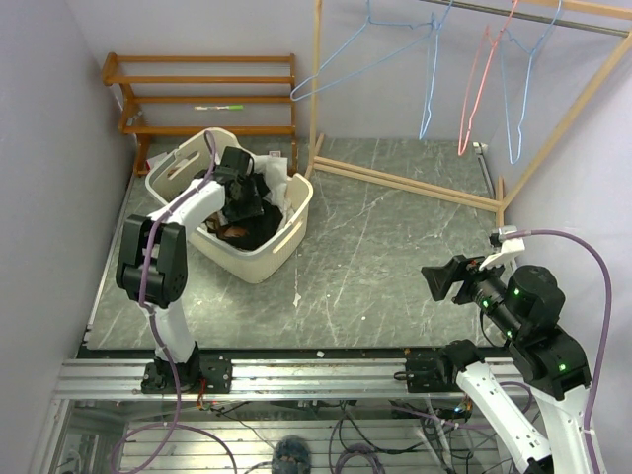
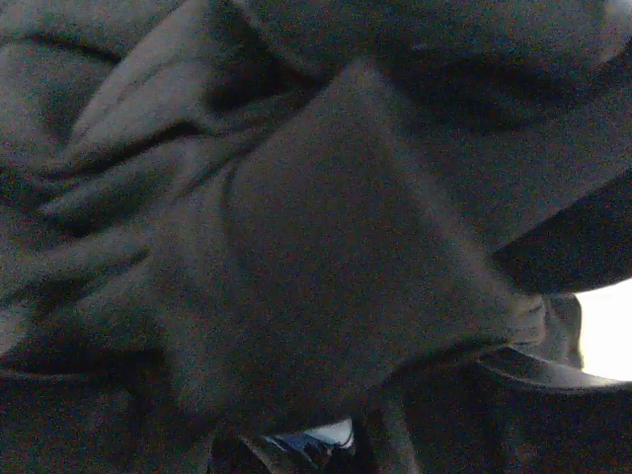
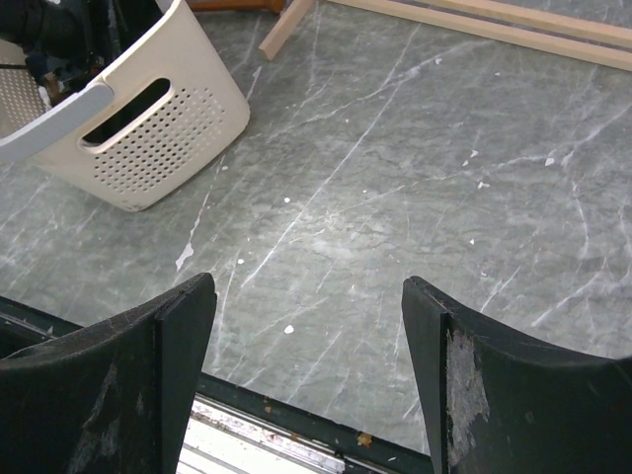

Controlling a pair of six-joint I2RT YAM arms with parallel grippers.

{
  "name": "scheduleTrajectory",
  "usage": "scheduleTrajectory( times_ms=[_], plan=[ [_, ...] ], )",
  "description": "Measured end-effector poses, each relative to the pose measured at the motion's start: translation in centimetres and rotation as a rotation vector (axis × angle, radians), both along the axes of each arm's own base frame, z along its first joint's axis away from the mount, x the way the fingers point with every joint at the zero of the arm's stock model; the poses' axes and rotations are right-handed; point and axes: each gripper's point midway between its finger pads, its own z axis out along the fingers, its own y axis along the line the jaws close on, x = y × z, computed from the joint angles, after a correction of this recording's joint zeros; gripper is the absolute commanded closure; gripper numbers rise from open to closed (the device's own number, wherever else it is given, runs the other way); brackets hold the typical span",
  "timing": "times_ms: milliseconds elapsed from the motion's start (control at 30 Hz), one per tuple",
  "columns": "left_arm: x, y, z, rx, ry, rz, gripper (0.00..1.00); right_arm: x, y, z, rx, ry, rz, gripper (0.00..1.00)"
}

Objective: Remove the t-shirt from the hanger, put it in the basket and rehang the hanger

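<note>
A black t-shirt [image 1: 259, 225] lies bunched inside the cream laundry basket [image 1: 281, 247] at the table's back left. My left gripper [image 1: 240, 194] is down in the basket, pressed into the cloth. The left wrist view is filled by dark folds of the t-shirt [image 2: 326, 237], which hide my fingers, so I cannot tell how the jaws stand. No hanger shows on the shirt. My right gripper [image 1: 441, 279] [image 3: 308, 296] is open and empty, held above the bare table at the front right, pointing towards the basket [image 3: 168, 128].
A wooden clothes rack [image 1: 415, 183] stands at the back right with blue wire hangers [image 1: 430, 69] and a red one [image 1: 481, 69] on its rail. A wooden shelf [image 1: 202, 99] stands behind the basket. The table's front rail [image 3: 296, 434] runs below my right fingers.
</note>
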Motion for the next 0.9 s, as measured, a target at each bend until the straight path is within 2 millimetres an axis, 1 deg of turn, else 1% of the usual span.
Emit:
scheduleTrajectory(
  times_ms=[33, 133, 233, 300, 367, 400, 467, 533, 567, 633, 667, 700, 767, 833, 900],
  plan=[
    [0.0, -0.3, 0.1, -0.014, -0.001, -0.001, 0.01, 0.0, 0.0, 0.0, 0.0, 0.0, 0.0, 0.24],
    [-0.1, -0.8, 0.7, -0.04, -0.012, -0.01, 0.02, 0.0, 0.0, 0.0, 0.0, 0.0, 0.0, 0.24],
    [-0.7, -0.7, 1.9, -0.047, -0.032, -0.018, 0.02, 0.0, 0.0, 0.0, 0.0, 0.0, 0.0, 0.23],
    [-1.3, -0.5, 3.2, -0.048, -0.053, -0.024, 0.02, 0.0, 0.0, 0.0, 0.0, 0.0, 0.0, 0.23],
    [-2.1, -0.1, 5.4, -0.045, -0.096, -0.035, 0.02, 0.0, 0.0, 0.0, 0.0, 0.0, 0.001, 0.23],
    [-2.6, 0.2, 7.1, -0.046, -0.133, -0.039, 0.02, 0.0, 0.0, 0.0, 0.0, 0.0, 0.001, 0.23],
    [-3.6, 0.6, 11.0, -0.057, -0.237, -0.057, 0.02, 0.0, 0.1, 0.0, 0.0, 0.001, 0.003, 0.23],
    [-4.8, 1.0, 15.9, -0.084, -0.393, -0.08, 0.02, 0.0, 0.1, 0.0, 0.0, 0.002, 0.004, 0.23],
    [-5.5, 1.1, 18.0, -0.098, -0.463, -0.096, 0.02, 0.0, 0.1, 0.0, 0.0, 0.002, 0.004, 0.23],
    [-7.4, 1.3, 22.1, -0.133, -0.605, -0.129, 0.07, 0.0, 0.1, -0.1, 0.0, 0.004, 0.005, 0.23],
    [-8.2, 1.4, 23.6, -0.146, -0.662, -0.144, 0.08, 0.0, 0.1, -0.1, 0.0, 0.005, 0.005, 0.23],
    [-8.9, 1.4, 24.6, -0.158, -0.708, -0.157, 0.09, 0.1, 0.1, -0.1, -0.001, 0.006, 0.005, 0.22],
    [-10.5, 1.8, 25.5, -0.166, -0.775, -0.176, 0.08, 0.2, 0.2, -0.1, -0.002, 0.009, 0.005, 0.19],
    [-12.0, 2.2, 24.7, -0.158, -0.795, -0.185, 0.08, 0.3, 0.2, -0.2, -0.003, 0.012, 0.004, 0.17],
    [-13.0, 2.8, 23.2, -0.139, -0.788, -0.188, 0.07, 0.6, 0.3, -0.4, -0.006, 0.026, 0.002, 0.16]
  ],
)
